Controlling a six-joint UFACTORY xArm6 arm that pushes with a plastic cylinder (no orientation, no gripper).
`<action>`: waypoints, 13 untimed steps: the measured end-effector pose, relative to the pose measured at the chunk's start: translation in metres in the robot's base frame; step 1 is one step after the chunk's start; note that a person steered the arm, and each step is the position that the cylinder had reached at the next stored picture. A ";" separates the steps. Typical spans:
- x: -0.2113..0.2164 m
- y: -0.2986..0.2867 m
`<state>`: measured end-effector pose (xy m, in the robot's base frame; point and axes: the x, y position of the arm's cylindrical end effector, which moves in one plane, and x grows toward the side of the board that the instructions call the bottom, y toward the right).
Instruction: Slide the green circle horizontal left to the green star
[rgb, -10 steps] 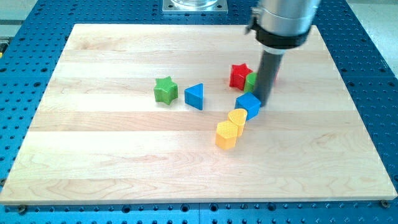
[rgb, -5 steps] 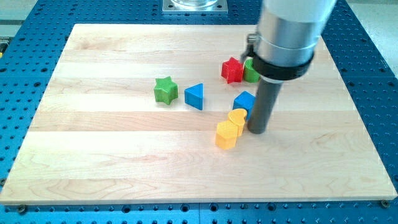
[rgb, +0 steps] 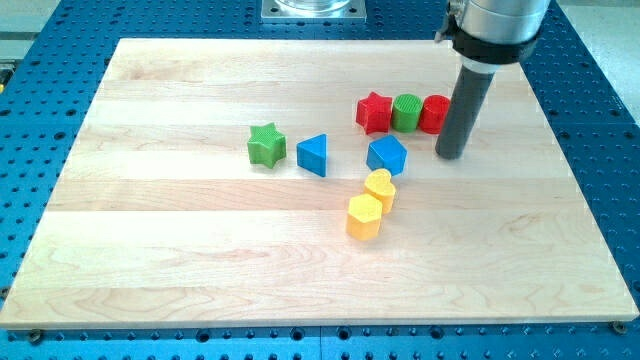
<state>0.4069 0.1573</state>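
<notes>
The green circle (rgb: 406, 111) stands near the view's top right, wedged between a red star (rgb: 375, 112) on its left and a red block (rgb: 435, 114) on its right, touching both. The green star (rgb: 266, 145) lies well to the left and slightly lower. My tip (rgb: 450, 155) rests on the board just below and right of the red block, to the lower right of the green circle, touching no block as far as I can see.
A blue triangle (rgb: 313, 154) sits just right of the green star. A blue block (rgb: 386, 155) lies below the red star. A yellow heart (rgb: 380, 187) and a yellow hexagon (rgb: 365, 215) sit below it. The wooden board (rgb: 150, 260) lies on a blue perforated table.
My tip moved from beside the yellow heart up and to the right, to below the red block. The green circle and red block are now uncovered. The blue block shifted slightly left.
</notes>
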 end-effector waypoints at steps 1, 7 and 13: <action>-0.023 -0.023; -0.121 -0.127; -0.148 -0.246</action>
<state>0.2591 -0.0885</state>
